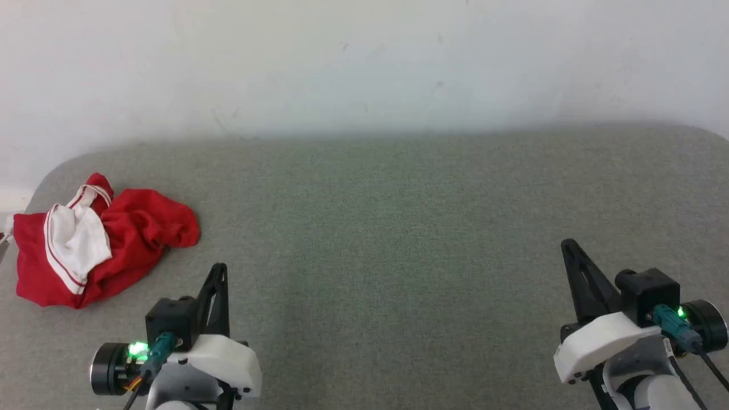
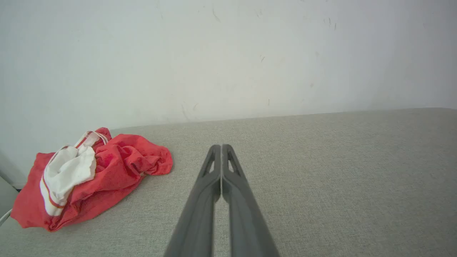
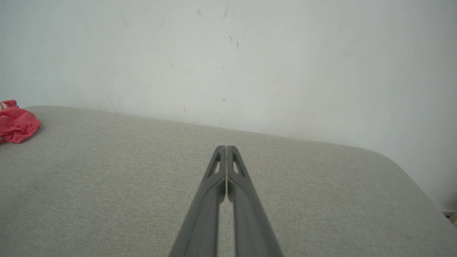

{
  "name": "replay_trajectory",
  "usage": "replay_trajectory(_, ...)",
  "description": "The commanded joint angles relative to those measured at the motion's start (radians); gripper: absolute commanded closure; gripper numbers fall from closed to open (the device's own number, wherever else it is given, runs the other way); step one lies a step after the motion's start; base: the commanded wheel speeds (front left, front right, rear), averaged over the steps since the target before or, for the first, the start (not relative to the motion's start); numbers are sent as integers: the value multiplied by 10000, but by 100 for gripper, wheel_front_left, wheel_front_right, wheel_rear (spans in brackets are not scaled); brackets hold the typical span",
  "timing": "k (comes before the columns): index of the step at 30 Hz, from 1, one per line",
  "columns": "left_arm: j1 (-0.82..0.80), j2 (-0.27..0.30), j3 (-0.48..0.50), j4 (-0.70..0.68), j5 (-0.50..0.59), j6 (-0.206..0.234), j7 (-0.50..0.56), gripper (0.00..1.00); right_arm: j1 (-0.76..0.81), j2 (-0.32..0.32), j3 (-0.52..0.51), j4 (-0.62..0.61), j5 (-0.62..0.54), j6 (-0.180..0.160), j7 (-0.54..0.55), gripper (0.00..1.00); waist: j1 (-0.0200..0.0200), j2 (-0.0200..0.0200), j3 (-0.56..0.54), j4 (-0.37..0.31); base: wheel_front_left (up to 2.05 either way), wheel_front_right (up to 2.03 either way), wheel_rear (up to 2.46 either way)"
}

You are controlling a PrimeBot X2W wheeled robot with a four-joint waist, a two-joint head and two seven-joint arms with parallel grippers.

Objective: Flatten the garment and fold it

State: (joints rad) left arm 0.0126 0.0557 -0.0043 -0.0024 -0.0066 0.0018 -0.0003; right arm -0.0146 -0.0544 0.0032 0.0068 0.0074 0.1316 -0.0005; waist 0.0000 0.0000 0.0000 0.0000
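In the head view, the garment point(image 1: 136, 228) sits in a crumpled heap at the far left corner of the grey fabric-covered desk point(image 1: 398, 228). A white sleeve point(image 1: 77, 242) with striped trim is bunched on top. My left gripper point(image 1: 219, 267) hovers near the heap and my right gripper point(image 1: 566, 244) is well apart from it. I judge both are parked at rest, with flattening not yet begun. From this side each gripper reads as a single dark blade.

The left wrist view shows the left gripper point(image 2: 221, 146) with its fingers pressed together and holding nothing. The garment point(image 2: 117, 171) lies ahead and to the left. Its folds hide any numerals, and I can't pick out the collar or hem.

In the right wrist view, the right gripper point(image 3: 226, 147) is likewise closed and empty. Here the garment point(image 3: 16, 123) is cut off by the left border, with just a red lobe visible.
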Motion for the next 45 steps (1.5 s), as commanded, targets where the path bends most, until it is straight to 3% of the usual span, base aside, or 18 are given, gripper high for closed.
replay_trajectory(1,-126,-55,43,24,66,-18,3,100,146,42,-32,-68,-74,-9,5,100,0,0,0,0,0,0,0)
replay_trajectory(20,-126,-55,43,24,66,-18,3,100,146,42,-32,-68,-74,-9,5,100,0,0,0,0,0,0,0)
replay_trajectory(21,0,-2,0,0,0,0,0,0,0,0,0,0,0,0,0,0,0,0,0,0,0,0,0)
replay_trajectory(45,-122,-6,-213,-42,-270,395,-443,0,33,-1,-403,-123,654,-2,-443,0,0,0,78,28,0,0,0)
